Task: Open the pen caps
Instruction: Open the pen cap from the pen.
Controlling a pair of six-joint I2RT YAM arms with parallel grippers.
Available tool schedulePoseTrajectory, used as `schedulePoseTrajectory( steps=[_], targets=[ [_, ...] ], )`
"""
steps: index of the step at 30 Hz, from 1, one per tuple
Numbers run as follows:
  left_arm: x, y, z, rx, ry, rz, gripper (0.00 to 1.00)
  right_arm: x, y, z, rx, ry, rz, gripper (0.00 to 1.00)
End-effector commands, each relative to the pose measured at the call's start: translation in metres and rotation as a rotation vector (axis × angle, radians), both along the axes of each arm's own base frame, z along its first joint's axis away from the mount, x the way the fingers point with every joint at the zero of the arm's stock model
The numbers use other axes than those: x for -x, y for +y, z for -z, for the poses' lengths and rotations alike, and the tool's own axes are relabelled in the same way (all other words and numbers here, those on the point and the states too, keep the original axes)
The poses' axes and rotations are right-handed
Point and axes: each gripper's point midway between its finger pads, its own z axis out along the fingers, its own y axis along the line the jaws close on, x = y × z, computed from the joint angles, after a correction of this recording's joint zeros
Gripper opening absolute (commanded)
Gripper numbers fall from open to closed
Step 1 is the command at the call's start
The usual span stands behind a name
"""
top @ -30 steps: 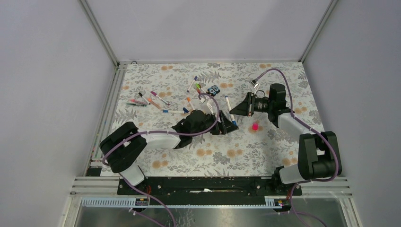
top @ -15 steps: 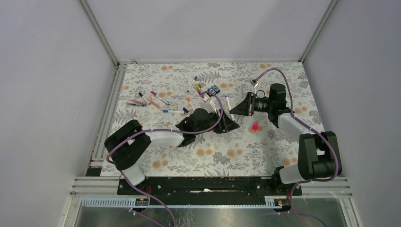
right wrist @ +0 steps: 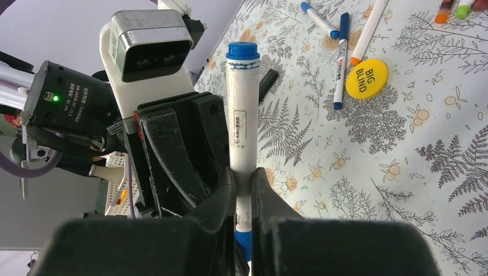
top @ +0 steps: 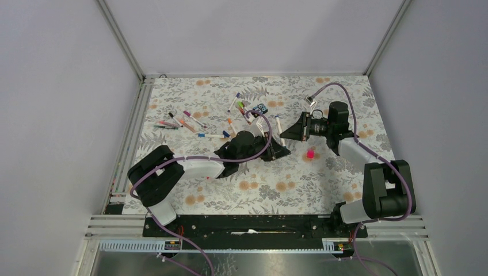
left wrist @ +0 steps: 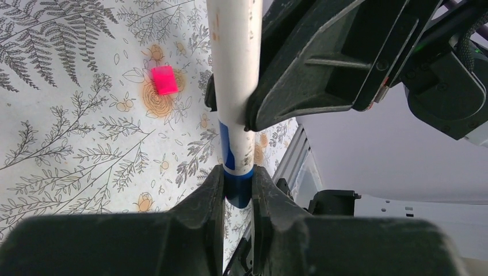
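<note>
Finding: left gripper [left wrist: 237,183] clamps blue cap [left wrist: 237,194] by its tip. Right gripper [right wrist: 243,185] pinches white marker pen [right wrist: 241,115] mid-barrel, above mid-table. Risk: shallow bite, so the cap may slip free when pulled.

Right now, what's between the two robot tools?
A white marker pen with blue ends, bridging the left tool and the right tool; both grip it. Both wrist views show this.

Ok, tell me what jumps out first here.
Both arms meet mid-table on one white pen: the right jaws grip its barrel, the left jaws pinch its blue cap. A bright pink block lies nearby, and loose pens litter the far left.
</note>
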Motion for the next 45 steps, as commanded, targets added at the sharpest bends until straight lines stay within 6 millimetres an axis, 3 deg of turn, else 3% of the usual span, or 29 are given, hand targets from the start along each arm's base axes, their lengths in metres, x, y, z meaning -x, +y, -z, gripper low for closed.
schedulePoseTrajectory(
  steps=[1, 2, 6, 7, 9, 15, 21, 27, 33, 35, 36, 38, 40, 41, 45],
  targets=[
    [-0.004, -0.005, -0.018, 0.043, -0.076, 0.009, 0.00, 0.011, 0.001, -0.015, -0.018, -0.060, -0.044, 0.00],
    [-0.002, -0.004, -0.018, 0.041, -0.083, 0.018, 0.00, 0.012, 0.001, -0.018, -0.011, -0.089, -0.047, 0.03],
    [0.008, 0.002, -0.018, 0.020, -0.128, 0.066, 0.00, 0.017, -0.003, -0.021, 0.044, -0.191, -0.068, 0.48],
    [0.011, 0.004, -0.018, 0.010, -0.143, 0.079, 0.00, 0.019, -0.005, -0.022, 0.061, -0.220, -0.074, 0.67],
    [0.018, 0.010, -0.019, -0.019, -0.177, 0.110, 0.00, 0.023, -0.012, -0.025, 0.086, -0.253, -0.085, 0.96],
    [0.042, 0.027, -0.017, -0.124, -0.295, 0.249, 0.00, 0.042, -0.017, -0.038, 0.072, -0.309, -0.147, 1.00],
    [0.058, 0.035, -0.016, -0.172, -0.347, 0.351, 0.00, 0.047, -0.012, -0.045, 0.006, -0.221, -0.197, 1.00],
    [0.060, 0.028, -0.016, -0.169, -0.335, 0.392, 0.00, 0.059, 0.008, -0.049, -0.019, -0.152, -0.260, 0.97],
    [0.060, 0.024, -0.021, -0.154, -0.343, 0.405, 0.00, 0.058, 0.015, -0.041, -0.011, -0.103, -0.271, 0.82],
    [0.062, 0.024, -0.020, -0.153, -0.341, 0.410, 0.00, 0.060, 0.019, -0.041, -0.013, -0.100, -0.287, 0.70],
    [0.062, 0.024, -0.019, -0.154, -0.339, 0.412, 0.00, 0.061, 0.021, -0.042, -0.016, -0.102, -0.297, 0.58],
    [0.062, 0.025, -0.018, -0.156, -0.336, 0.410, 0.00, 0.061, 0.022, -0.044, -0.019, -0.110, -0.305, 0.23],
    [0.065, 0.025, -0.015, -0.154, -0.315, 0.419, 0.00, 0.057, 0.021, -0.052, -0.017, -0.150, -0.301, 0.04],
    [0.067, 0.026, -0.011, -0.159, -0.293, 0.433, 0.00, 0.053, 0.021, -0.058, -0.015, -0.170, -0.293, 0.00],
    [0.083, 0.031, 0.014, -0.213, -0.185, 0.514, 0.00, 0.022, 0.011, -0.098, 0.011, -0.264, -0.240, 0.00]
  ],
)
